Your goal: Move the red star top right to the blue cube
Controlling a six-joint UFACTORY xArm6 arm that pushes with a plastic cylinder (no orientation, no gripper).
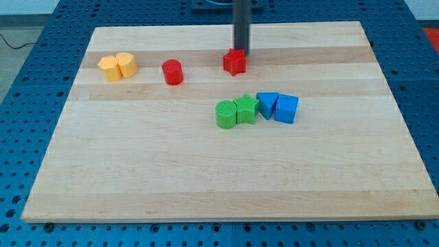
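Observation:
The red star (234, 62) lies near the view's top middle of the wooden board (206, 178). My tip (242, 52) stands just at the star's upper right edge, touching or almost touching it. The blue cube (287, 109) lies below and to the right of the star, at the right end of a row. A blue triangular block (267, 104) touches the cube's left side.
A green star (245, 108) and a green cylinder (225, 114) continue the row to the left of the blue blocks. A red cylinder (172, 72) lies left of the red star. Two yellow blocks (117, 66) sit at the upper left.

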